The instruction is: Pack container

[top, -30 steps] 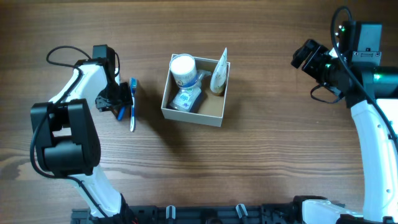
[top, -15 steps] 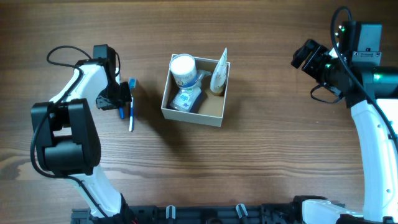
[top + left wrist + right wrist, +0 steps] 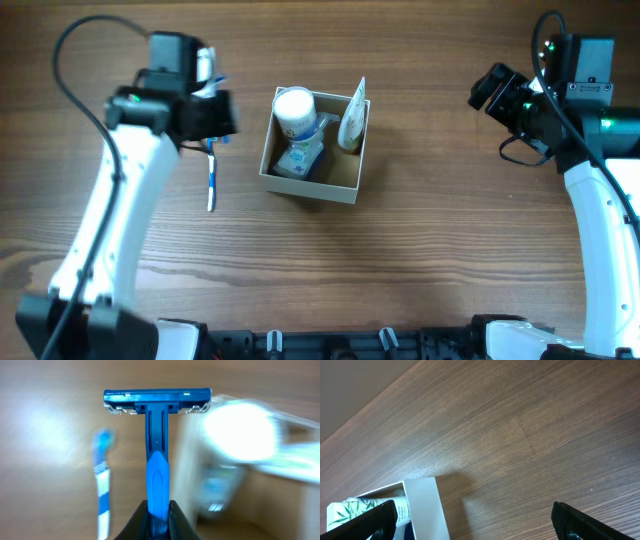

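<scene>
My left gripper [image 3: 159, 521] is shut on the handle of a blue razor [image 3: 157, 435], held up above the table with its head pointing away from the camera. In the overhead view the left gripper [image 3: 208, 108] hangs just left of the container [image 3: 340, 178], a square white box, tan inside. The box holds a white-lidded jar [image 3: 294, 106], a tube [image 3: 351, 122] and a small bottle [image 3: 300, 157]. A blue and white toothbrush [image 3: 211, 180] lies on the table below the left gripper. My right gripper [image 3: 492, 88] stands open and empty, far right of the box.
The right wrist view shows the container's near corner [image 3: 422, 502] and the tube [image 3: 350, 510] at lower left, with bare wooden table [image 3: 530, 440] elsewhere. The right arm's white link [image 3: 600, 230] runs down the right edge.
My left gripper shut on the razor beside the toothbrush and lifted it off the table, up and toward the box. The toothbrush stayed put. The right arm has not moved.
</scene>
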Tool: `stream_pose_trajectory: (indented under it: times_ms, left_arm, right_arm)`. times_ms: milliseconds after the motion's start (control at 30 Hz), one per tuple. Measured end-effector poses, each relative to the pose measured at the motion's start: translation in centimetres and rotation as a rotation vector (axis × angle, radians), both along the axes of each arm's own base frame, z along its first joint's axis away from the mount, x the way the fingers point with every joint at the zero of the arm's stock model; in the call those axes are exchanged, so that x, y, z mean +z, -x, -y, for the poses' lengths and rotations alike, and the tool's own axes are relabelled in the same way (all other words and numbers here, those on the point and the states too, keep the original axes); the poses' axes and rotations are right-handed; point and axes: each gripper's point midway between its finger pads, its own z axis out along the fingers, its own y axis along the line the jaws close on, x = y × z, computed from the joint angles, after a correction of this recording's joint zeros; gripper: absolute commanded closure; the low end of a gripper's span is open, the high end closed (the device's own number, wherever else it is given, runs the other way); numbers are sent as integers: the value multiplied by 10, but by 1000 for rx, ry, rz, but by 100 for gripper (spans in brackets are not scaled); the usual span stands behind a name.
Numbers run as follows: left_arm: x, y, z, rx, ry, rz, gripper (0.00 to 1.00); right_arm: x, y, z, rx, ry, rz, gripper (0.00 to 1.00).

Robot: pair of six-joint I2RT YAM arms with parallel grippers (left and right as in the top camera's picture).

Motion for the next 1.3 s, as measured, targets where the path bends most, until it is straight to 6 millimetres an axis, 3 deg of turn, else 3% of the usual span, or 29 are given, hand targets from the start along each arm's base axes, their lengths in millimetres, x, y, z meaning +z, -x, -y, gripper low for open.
stream_pose_trajectory:
  times_ms: [67,167,300,333,367,400,500,600,700,767,867,900,1000,1133,1300]
  left_arm:
    - [10,2,41,-101,26,53,88]
    - [4,1,85,-203,38,77,88]
    - [-37,-2,134,-303,25,28,87]
    - [-50,-3,143,-317,19,8,80]
    - [-59,-3,147,-324,16,-5,71]
    - [-72,-2,153,-329,11,-31,55]
    - [-89,4,159,-331,2,-76,48]
    - [-88,6,158,-321,5,-82,37]
    - [-81,10,145,-293,2,-100,28]
    - [-64,9,126,-249,12,-89,26]
    - [-36,11,84,-156,11,-73,19]
    - [-26,11,60,-99,-4,-70,16]
    - [-21,9,9,25,-44,-85,16]
    - [-46,4,-47,136,-90,-154,19]
    - [-110,5,-69,172,-115,-298,25]
  right_arm:
    - [0,0,0,0,0,0,0]
    - [0,0,0,0,0,0,0]
    - [0,0,0,0,0,0,0]
    - [0,0,0,0,0,0,0]
    - [0,0,0,0,0,0,0]
    - [0,0,0,0,0,0,0]
    - [0,0,0,0,0,0,0]
    - [0,0,0,0,0,0,0]
    - [0,0,0,0,0,0,0]
    - [0,0,0,0,0,0,0]
    - [0,0,0,0,0,0,0]
    - [0,0,0,0,0,0,0]
    - [0,0,0,0,0,0,0]
    - [0,0,0,0,0,0,0]
    - [0,0,0,0,0,0,0]
